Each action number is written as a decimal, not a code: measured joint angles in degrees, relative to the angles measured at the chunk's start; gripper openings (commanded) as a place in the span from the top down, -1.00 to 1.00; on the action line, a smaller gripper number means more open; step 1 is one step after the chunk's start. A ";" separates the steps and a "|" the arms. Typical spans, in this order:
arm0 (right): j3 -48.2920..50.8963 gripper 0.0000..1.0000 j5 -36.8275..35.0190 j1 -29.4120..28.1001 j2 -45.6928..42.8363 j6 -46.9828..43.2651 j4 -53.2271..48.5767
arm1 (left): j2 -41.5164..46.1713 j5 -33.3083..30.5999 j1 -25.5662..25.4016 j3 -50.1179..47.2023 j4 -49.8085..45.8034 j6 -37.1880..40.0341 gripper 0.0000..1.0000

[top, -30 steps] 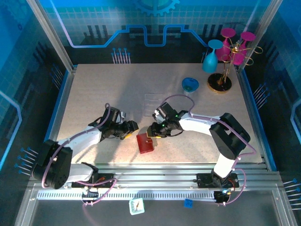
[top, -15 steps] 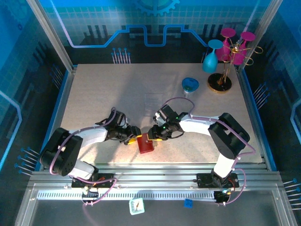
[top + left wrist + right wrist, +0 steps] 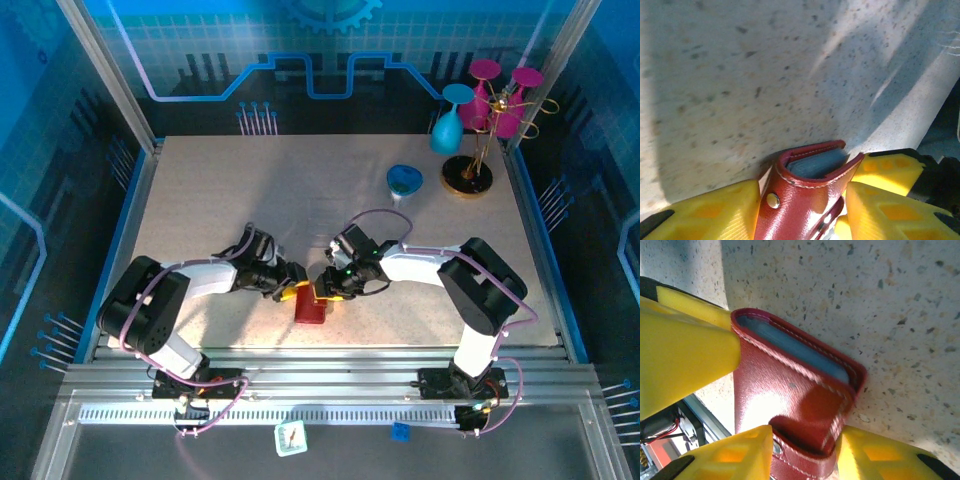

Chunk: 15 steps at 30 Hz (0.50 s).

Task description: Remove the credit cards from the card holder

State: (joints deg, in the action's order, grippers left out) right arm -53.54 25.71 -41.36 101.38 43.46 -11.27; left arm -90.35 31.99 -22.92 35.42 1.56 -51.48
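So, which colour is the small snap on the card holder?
Gold; the snap shows best in the left wrist view.

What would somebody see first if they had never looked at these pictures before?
The bright red card holder near the front middle of the table, pinched from both sides by the left fingers and the right fingers, both yellow. Up close, its open end shows the blue-grey edges of the cards tucked inside. At the far right corner stands a gold rack with pink glasses.
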 measured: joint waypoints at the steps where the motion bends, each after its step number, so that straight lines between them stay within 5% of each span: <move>1: -0.02 0.24 -0.24 0.11 0.00 -0.02 -0.33 | -0.09 0.04 -0.13 0.22 0.13 0.02 0.02; 15: -3.06 0.22 -9.40 -1.79 -4.90 -3.21 -12.48 | 4.83 -1.70 -0.20 0.52 -3.67 1.03 0.03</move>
State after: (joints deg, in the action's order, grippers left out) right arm -56.60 16.32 -43.16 96.49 40.25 -23.75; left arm -85.52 30.28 -23.11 35.94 -2.11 -50.46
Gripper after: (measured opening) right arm 0.390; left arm 0.492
